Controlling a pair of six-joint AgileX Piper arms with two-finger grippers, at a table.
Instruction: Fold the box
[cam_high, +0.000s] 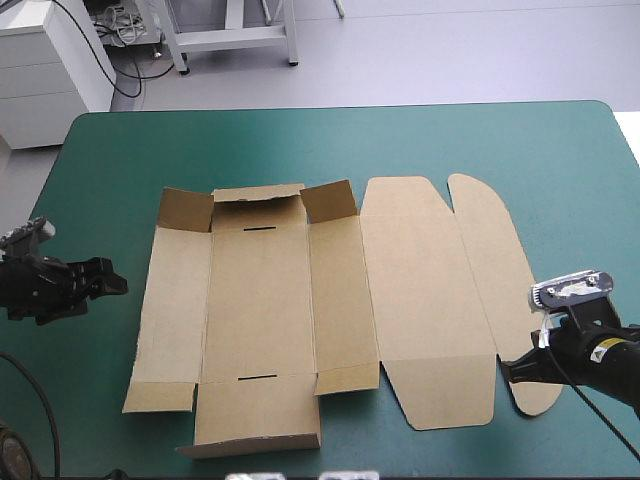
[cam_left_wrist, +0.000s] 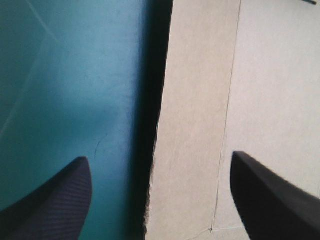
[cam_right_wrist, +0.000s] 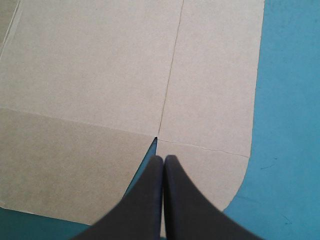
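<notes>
Lying flat, brown box (cam_high: 260, 300): creased matte board, rounded flaps (cam_high: 480, 205).

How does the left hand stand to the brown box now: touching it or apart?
Apart. In the high view, a strip of teal-green cover shows between the open left hand and the left edge of the box.

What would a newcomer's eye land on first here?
The brown box, a cut sheet lying mostly flat across the middle of the teal-green table, with small flaps tilted up at its far left. The left gripper sits off its left edge with jaws open; the right gripper, jaws shut, is over its near right corner.
</notes>
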